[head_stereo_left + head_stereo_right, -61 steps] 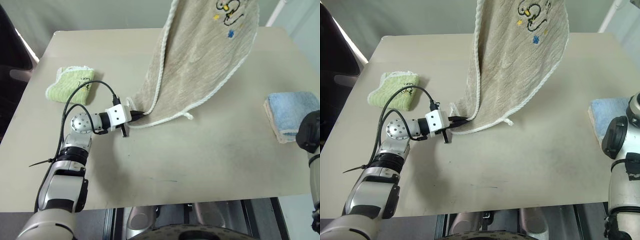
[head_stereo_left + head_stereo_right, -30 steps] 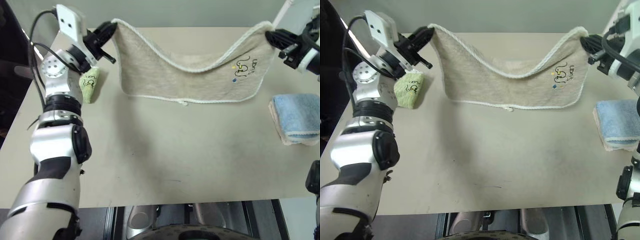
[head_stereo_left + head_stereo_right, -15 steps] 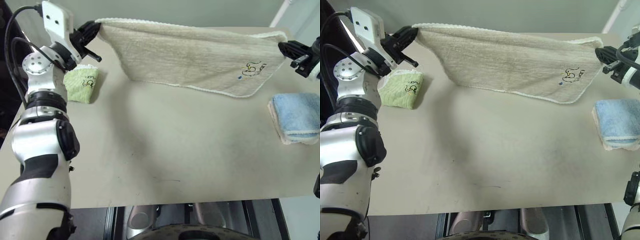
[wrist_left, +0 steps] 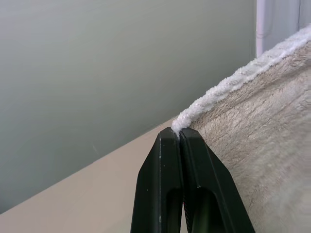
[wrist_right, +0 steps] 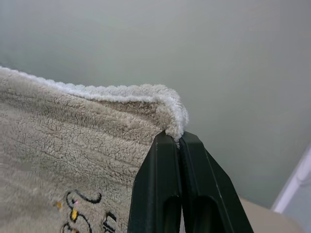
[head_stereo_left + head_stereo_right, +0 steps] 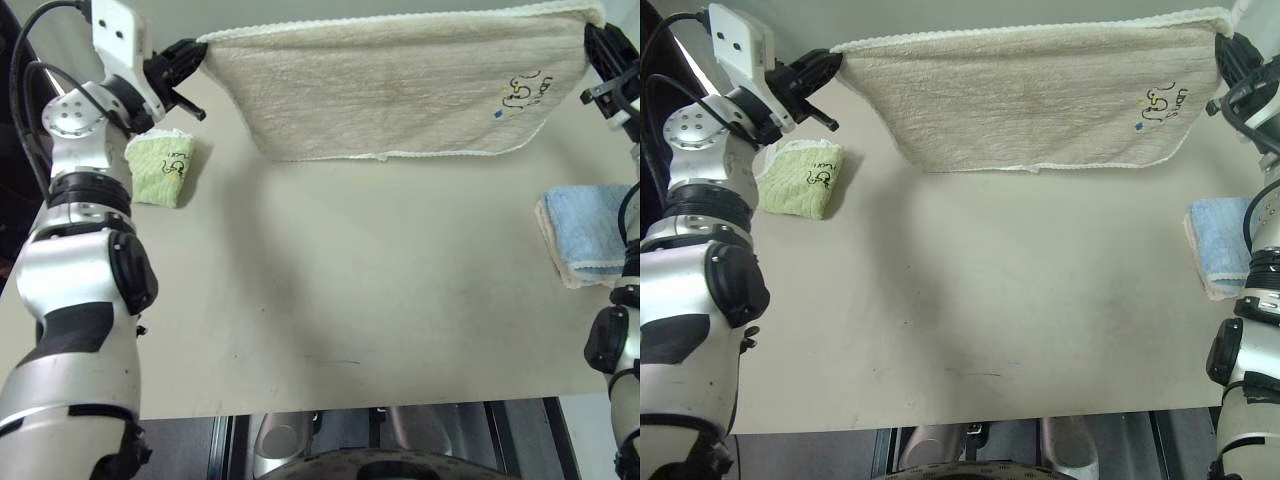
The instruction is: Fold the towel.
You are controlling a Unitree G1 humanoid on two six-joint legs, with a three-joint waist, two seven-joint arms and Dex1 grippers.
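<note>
The beige towel with white edging hangs stretched flat in the air above the far side of the table. A small dark embroidered mark sits near its right end. My left gripper is shut on the towel's top left corner, and my right gripper is shut on the top right corner. In the left wrist view the black fingers pinch the white edge. In the right wrist view the fingers clamp the rolled corner. The lower hem hangs free just above the tabletop.
A folded light-green towel lies on the table at the left, below my left gripper. A folded light-blue towel lies at the right edge. The table's near edge runs across the bottom.
Both grippers have spread apart and the left one has risen, pulling the sagging towel taut and level. The right gripper swung down and outward; the towel's top edge now runs straight.
</note>
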